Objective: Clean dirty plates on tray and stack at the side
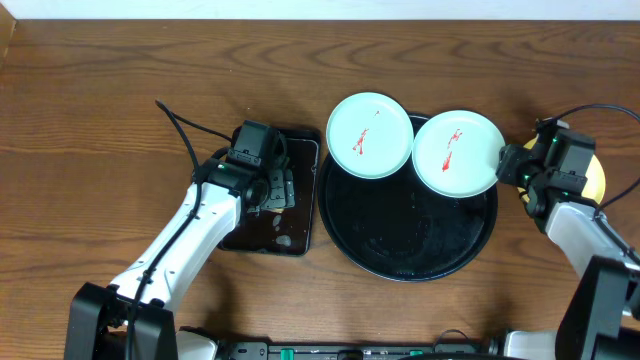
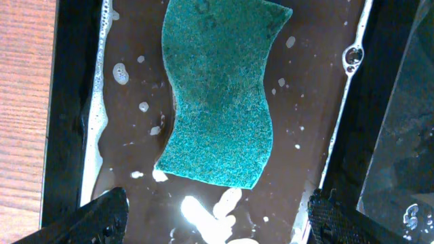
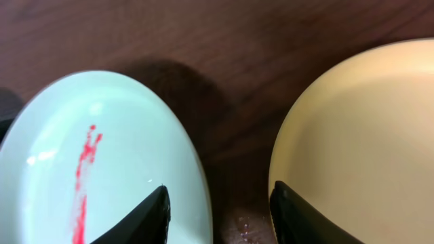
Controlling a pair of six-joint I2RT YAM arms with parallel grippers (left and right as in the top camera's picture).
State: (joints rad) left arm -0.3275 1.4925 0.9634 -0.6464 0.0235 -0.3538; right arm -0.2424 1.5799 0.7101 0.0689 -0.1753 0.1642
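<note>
Two pale blue plates with red smears sit at the back of the round black tray (image 1: pixel 420 235), one at its left (image 1: pixel 370 135) and one at its right (image 1: pixel 458 152). A pale yellow plate (image 1: pixel 597 180) lies on the table to the right, mostly hidden under my right arm. My right gripper (image 1: pixel 512 167) is closing at the right blue plate's edge. In the right wrist view that gripper (image 3: pixel 218 213) has one finger over the blue plate (image 3: pixel 135 135) and the other over the yellow plate (image 3: pixel 366 122), with the blue rim between them. My left gripper (image 1: pixel 268 190) hangs open.
A rectangular black tray (image 1: pixel 290 235) with soapy water lies left of the round tray. In the left wrist view a green sponge (image 2: pixel 220 95) rests in it, ahead of my left gripper (image 2: pixel 217 217). Bare wooden table surrounds both trays.
</note>
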